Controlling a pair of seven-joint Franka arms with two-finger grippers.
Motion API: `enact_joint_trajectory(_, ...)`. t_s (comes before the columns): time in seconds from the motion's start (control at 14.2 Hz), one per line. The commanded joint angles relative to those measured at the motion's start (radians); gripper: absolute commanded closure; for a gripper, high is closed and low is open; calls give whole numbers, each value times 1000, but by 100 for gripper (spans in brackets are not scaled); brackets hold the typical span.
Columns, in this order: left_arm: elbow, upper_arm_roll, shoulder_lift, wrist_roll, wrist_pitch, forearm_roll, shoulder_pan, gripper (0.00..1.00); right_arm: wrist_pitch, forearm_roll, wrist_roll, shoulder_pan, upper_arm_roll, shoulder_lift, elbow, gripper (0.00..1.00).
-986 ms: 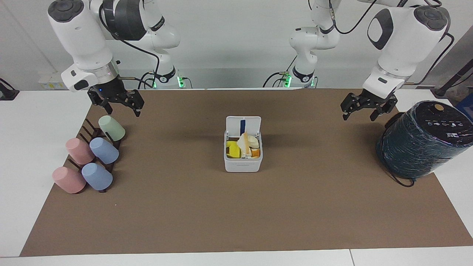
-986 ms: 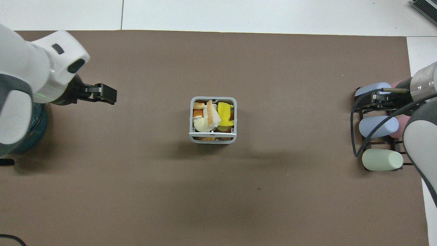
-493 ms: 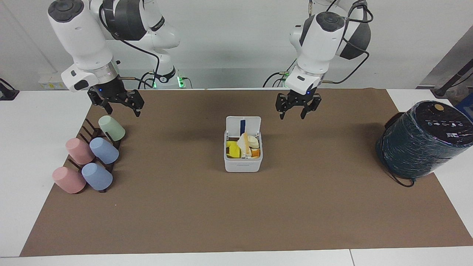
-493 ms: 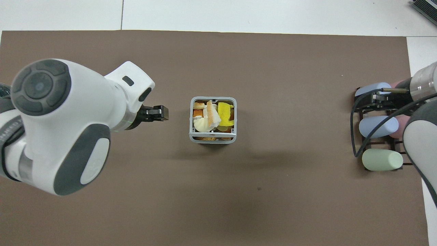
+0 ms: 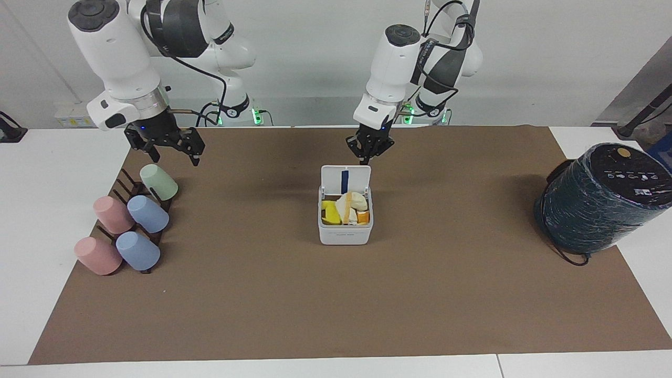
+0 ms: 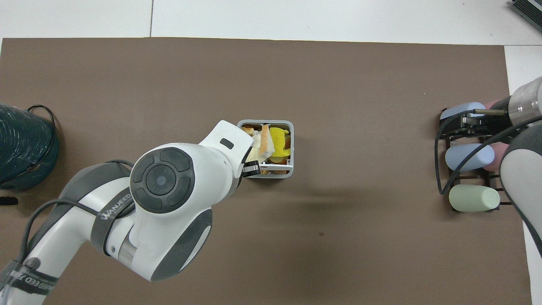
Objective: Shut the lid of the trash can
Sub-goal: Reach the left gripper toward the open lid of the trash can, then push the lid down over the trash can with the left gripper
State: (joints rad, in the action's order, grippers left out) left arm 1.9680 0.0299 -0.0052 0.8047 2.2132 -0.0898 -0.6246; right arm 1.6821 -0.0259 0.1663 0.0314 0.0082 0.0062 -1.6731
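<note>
Swinging in from the dark cylinder's (image 5: 604, 197) end of the table, the left gripper (image 5: 369, 155) now hangs just above the upright lid (image 5: 345, 180), jaws narrow. The trash can (image 5: 345, 230) sits mid-table, still open. The right gripper (image 5: 170, 148) waits over the cups (image 5: 128, 220), jaws wide.

The trash can (image 5: 345, 230) and its raised lid (image 5: 345, 179) look like smooth white plastic with a slight sheen. A matt brown paper-like sheet (image 5: 336, 294) covers the smooth white desk (image 5: 47, 210). The pastel cups (image 5: 143, 212) look matt plastic. The dark cylinder (image 5: 598, 202) is wrapped in glossy, wrinkled film. Both arms have glossy white shells.
</note>
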Motion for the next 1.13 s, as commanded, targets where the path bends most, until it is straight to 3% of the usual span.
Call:
enact_joint_trajectory(0.0, 23, -15, 31, 16, 118, -36, -12, 100, 10, 20, -31, -8, -1, -20, -22, 0)
enact_joint_trajectory(0.49, 12, -15, 135, 14, 385, -108, 2, 100, 10, 20, -31, -8, -1, -20, -22, 0)
enact_joint_trajectory(1.06, -57, -16, 326, 7, 520, -107, -3, 100, 10, 20, -31, -8, -1, -20, -22, 0)
